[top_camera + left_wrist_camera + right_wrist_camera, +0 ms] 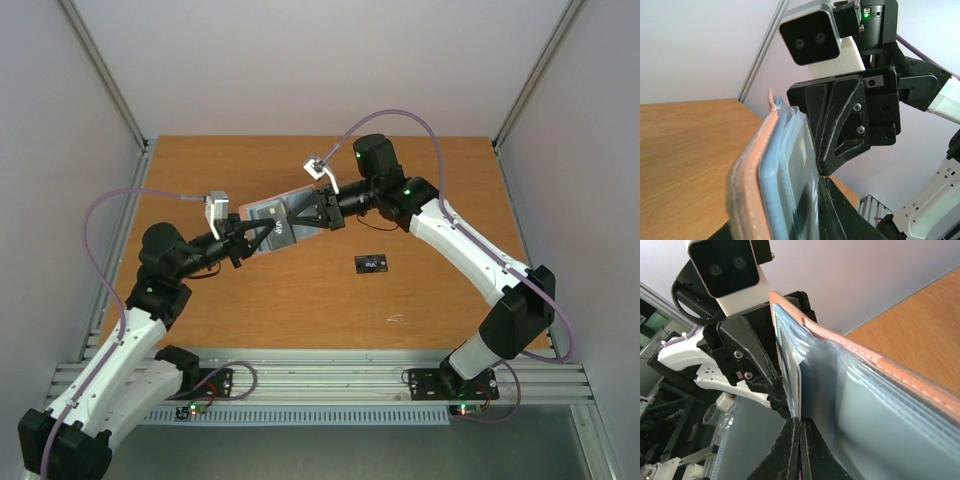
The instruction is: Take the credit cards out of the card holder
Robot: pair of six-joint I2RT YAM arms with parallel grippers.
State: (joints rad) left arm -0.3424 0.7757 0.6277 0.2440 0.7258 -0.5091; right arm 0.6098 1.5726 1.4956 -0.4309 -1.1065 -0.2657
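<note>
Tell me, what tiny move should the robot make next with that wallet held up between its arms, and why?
Probably the right fingers should pull straight back, away from the card holder. They look pinched on the edge of a card in its pocket, while the left fingers are open around the holder off the table. One black card already lies out.

Black card (371, 263) markings read "Vip"

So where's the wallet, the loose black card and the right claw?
card holder (268, 214), top view, its blue-grey inside.
black card (371, 263), top view, its middle.
right gripper (800, 423), right wrist view, where its fingertips meet.
</note>
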